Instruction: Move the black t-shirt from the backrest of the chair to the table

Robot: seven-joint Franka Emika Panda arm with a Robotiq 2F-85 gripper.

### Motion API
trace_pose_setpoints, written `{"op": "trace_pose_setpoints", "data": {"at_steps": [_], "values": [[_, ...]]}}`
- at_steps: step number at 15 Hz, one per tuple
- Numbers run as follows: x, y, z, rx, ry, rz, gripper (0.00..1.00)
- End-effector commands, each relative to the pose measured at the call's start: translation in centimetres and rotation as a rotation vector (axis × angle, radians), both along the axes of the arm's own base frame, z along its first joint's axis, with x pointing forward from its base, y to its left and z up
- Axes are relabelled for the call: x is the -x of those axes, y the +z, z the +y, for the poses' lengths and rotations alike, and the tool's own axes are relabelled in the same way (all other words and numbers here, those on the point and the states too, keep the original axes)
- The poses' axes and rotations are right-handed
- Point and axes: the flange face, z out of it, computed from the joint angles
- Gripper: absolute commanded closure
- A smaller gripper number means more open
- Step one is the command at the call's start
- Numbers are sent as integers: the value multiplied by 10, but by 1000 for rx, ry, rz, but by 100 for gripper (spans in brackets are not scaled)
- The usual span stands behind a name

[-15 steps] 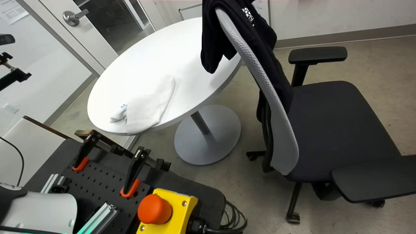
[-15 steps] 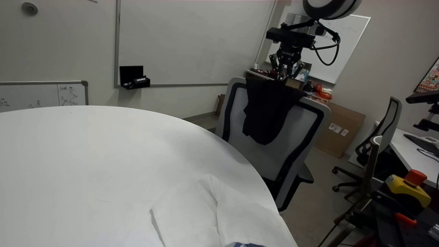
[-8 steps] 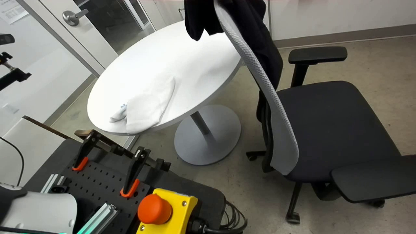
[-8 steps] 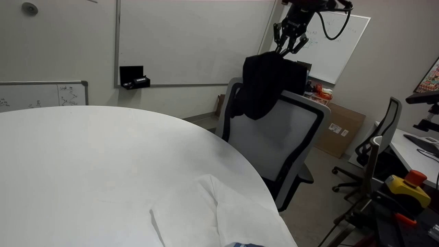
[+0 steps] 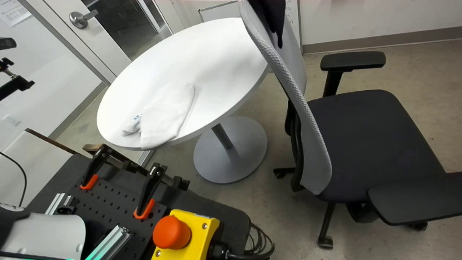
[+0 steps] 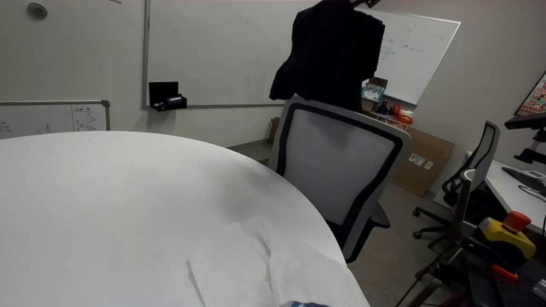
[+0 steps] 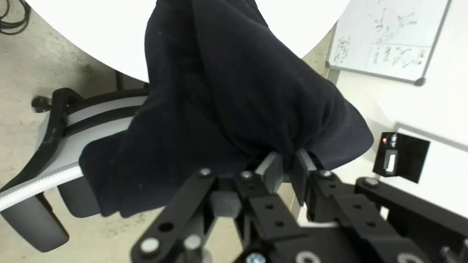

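Observation:
The black t-shirt (image 6: 330, 53) hangs in the air above the chair backrest (image 6: 341, 157) in an exterior view. Its lower edge reaches behind the top of the backrest; I cannot tell if they touch. In an exterior view only the shirt's lower tip (image 5: 275, 21) shows, on the seat side of the backrest (image 5: 278, 68). In the wrist view my gripper (image 7: 288, 161) is shut on bunched cloth of the t-shirt (image 7: 215, 106). Elsewhere the gripper is almost wholly out of frame at the top. The round white table (image 6: 128, 183) stands beside the chair; it also shows in an exterior view (image 5: 216, 50).
A white cloth (image 5: 168, 115) lies on the table near its edge, also seen in an exterior view (image 6: 256, 264). A dark bench with clamps (image 5: 148, 195) and a yellow stop-button box (image 5: 202, 227) stands in front. The chair's armrest (image 5: 352, 61) is on the far side.
My gripper has risen with the black t-shirt in it, out of the top of the exterior view. The shirt has come up off the table side of the backrest. Chair and table have not moved.

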Motion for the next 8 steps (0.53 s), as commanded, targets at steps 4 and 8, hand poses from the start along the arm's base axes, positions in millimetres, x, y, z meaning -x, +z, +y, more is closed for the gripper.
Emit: {"op": "trace_pose_setpoints", "data": {"at_steps": [4, 8], "values": [[18, 50, 72, -58, 202, -104, 97], [22, 68, 113, -84, 296, -140, 97]]}}
